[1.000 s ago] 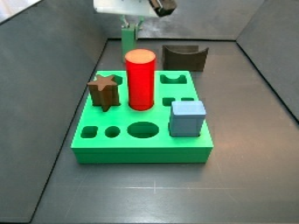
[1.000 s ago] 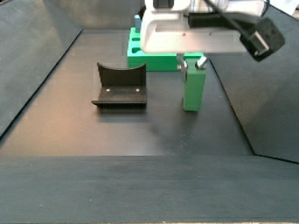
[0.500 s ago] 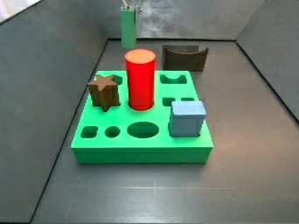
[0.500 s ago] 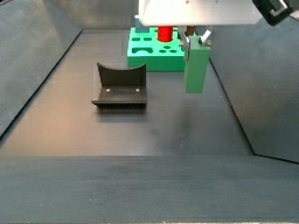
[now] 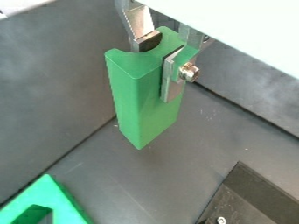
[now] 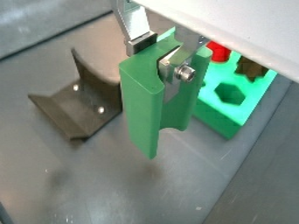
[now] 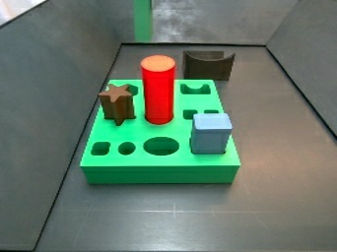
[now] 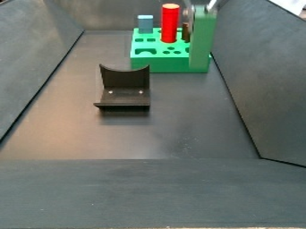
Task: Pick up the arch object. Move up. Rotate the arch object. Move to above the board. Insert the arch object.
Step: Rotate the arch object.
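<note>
Gripper (image 5: 156, 56): 2 silver fingers clamped on the arch object (image 5: 142, 96), seen in both wrist views.
Arch object: hanging upright above the floor, apart from the board (image 7: 138, 152).
Board: flat on floor.

The gripper (image 5: 156, 54) hung raised above the floor, its flat silver fingers (image 6: 177, 63) clamped on a pale green upright block (image 5: 142, 98).

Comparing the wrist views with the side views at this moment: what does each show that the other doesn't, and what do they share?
Only the wrist views show the gripper up close, its fingers clamped on the arch object.

Only the side views show the whole board with the red cylinder, brown star and blue cube.

Both show the arch object lifted off the floor, and the dark brown block.
</note>
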### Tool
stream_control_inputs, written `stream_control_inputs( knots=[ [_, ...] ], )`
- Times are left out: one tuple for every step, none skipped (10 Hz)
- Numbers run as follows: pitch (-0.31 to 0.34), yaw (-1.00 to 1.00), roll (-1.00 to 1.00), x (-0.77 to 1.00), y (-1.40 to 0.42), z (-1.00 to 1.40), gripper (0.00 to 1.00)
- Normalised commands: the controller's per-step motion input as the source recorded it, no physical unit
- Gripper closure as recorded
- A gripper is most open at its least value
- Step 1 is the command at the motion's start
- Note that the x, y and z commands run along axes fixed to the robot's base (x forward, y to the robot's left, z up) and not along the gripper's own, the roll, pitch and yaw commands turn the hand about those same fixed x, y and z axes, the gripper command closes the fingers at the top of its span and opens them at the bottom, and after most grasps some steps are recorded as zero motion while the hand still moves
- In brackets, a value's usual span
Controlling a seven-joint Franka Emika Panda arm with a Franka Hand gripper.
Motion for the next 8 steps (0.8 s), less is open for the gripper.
stream_control_inputs(
  knots=[
    [0.05,0.02,0.01,0.0,-0.14,0.86,1.0],
    [0.07,0.02,0.01,0.01,-0.08,0.63,1.0],
    [0.081,0.02,0.01,0.02,-0.06,0.46,1.0],
    [0.083,0.02,0.01,0.01,-0.04,0.34,1.0],
    [-0.037,-1.0,0.0,0.0,0.0,0.0,1.0],
    [-0.042,-1.0,0.0,0.01,0.01,-0.09,1.0],
    [-0.058,-1.0,0.0,0.02,0.02,-0.06,1.0],
    [-0.069,-1.0,0.0,0.01,0.02,-0.05,1.0]
  ],
)
